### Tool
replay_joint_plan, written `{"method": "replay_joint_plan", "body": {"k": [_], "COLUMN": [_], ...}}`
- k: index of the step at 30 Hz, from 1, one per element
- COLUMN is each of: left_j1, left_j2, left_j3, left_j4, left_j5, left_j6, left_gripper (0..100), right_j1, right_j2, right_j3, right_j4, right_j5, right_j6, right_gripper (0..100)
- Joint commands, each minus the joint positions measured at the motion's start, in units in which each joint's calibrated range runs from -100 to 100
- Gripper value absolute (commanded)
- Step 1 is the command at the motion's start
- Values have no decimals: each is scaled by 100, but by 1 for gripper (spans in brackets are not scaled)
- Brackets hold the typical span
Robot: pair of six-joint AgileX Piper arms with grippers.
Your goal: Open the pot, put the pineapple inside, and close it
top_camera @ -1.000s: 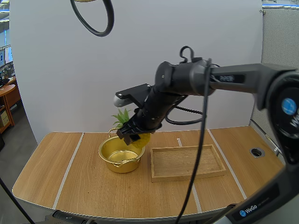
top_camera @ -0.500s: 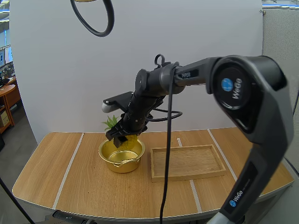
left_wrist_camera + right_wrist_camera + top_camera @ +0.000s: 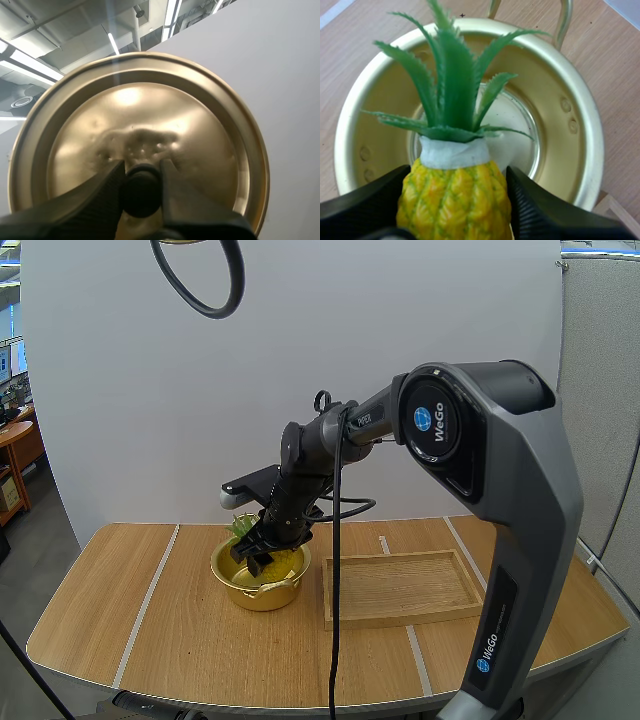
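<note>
1. Pineapple (image 3: pixel 454 200) position is what has changed. Over the last second my right gripper (image 3: pixel 260 558) has swung it in from the pot's tray-side rim, across the opening, and down. Its yellow body now sits low in the mouth of the pot (image 3: pixel 228 578), with the green crown near the far rim.
2. The right fingers stand apart to the fruit's width and clamp its body from both sides. The crown leads over the pot's bare floor. Whether the fruit touches the bottom yet, I cannot tell.
3. As I judge it, the opening step is done and the placing is nearly done. Letting go and backing out come next, then the closing.
4. My left gripper (image 3: pixel 142 186) pinches the black knob (image 3: pixel 142 197) of the gold lid (image 3: pixel 195 125) between its tips and holds the lid in the air, off the pot.
5. A wooden tray (image 3: pixel 400 588) lies just beside the pot on the table (image 3: pixel 180 630), well clear of the work.
6. The right arm, hanging directly over the pot, blocks the lid's way down. If the fruit ends up upright, the tall crown may keep the lid from seating.
</note>
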Motion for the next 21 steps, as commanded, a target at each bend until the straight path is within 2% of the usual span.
{"method": "replay_joint_plan", "body": {"k": [1,11,21], "left_j1": [-21,-21,-21], "left_j2": [-37,-37,-37], "left_j3": [-56,-56,-56], "left_j4": [-5,-5,-5], "left_j5": [-247,-247,-247], "left_j6": [-33,-33,-33], "left_gripper": [0,0,0], "right_j1": [13,13,13], "right_j2": [71,516,537], "right_j3": [-38,-255,-277], "right_j4": [-43,-43,-33], "right_j5": [-203,-5,12], "right_j6": [-57,-35,-4], "right_gripper": [0,0,1]}}
